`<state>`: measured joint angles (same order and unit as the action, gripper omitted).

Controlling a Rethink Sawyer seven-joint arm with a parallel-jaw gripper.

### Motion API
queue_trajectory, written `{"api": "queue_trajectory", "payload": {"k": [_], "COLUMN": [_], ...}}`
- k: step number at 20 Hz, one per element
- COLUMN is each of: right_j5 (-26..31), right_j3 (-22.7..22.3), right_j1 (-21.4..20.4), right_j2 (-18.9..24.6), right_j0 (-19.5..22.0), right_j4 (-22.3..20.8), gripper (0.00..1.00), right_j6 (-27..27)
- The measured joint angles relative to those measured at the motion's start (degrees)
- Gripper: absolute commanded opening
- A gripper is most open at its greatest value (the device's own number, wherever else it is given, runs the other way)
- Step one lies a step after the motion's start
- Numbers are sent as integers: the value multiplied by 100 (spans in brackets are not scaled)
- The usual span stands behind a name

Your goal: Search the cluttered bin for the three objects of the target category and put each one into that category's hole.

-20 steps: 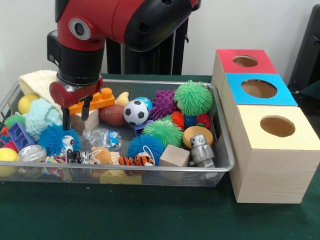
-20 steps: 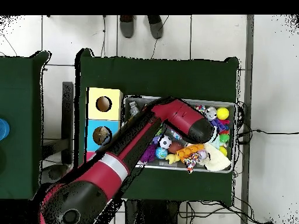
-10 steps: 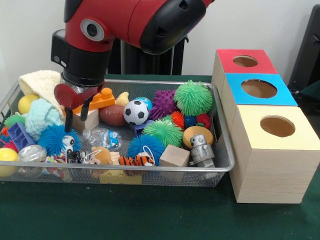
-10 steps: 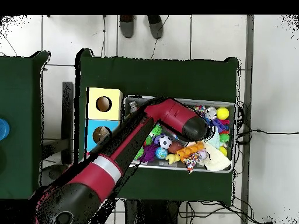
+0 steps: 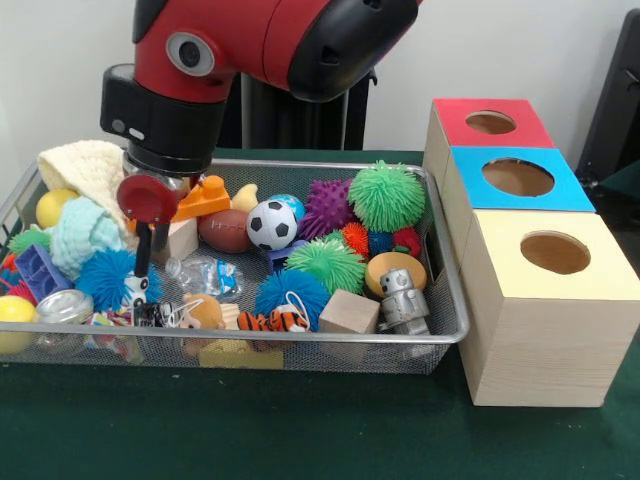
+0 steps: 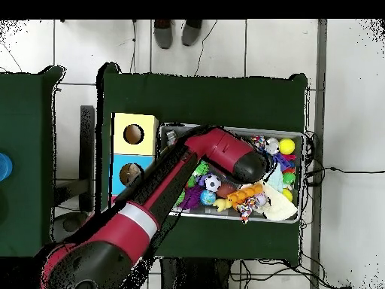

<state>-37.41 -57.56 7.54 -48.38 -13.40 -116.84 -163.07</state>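
The red and black arm (image 5: 250, 40) has swung a little further toward the middle of the picture than it was half a second ago, and its wrist has turned, so the gripper (image 5: 143, 262) that showed two spread fingers a moment ago now presents one dark vertical bar; whether its jaws are wide, narrow or closed on anything I cannot tell. It hangs over the left part of the wire bin (image 5: 440, 335), its tip just above the blue spiky ball (image 5: 105, 275) and in front of the wooden block (image 5: 178, 238) and orange brick (image 5: 205, 197). Nothing else in the bin has shifted: the green spiky ball (image 5: 386, 195), soccer ball (image 5: 271, 224) and silver robot toy (image 5: 402, 297) lie as before. The red box (image 5: 455, 120), blue box (image 5: 470, 175) and yellow box (image 5: 500, 265) stand just right of the bin. In the overhead view the arm covers much of the bin (image 6: 298, 135), and the gripper is hidden beneath it.
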Motion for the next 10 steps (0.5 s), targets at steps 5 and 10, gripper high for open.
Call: {"api": "queue_trajectory", "payload": {"k": [5, 10], "right_j5": [231, 237], "right_j3": [-84, -134], "right_j1": [-180, -267], "right_j2": [128, 127], "right_j0": [7, -24], "right_j4": [-7, -22], "gripper": [100, 100], "right_j6": [1145, 1576]}}
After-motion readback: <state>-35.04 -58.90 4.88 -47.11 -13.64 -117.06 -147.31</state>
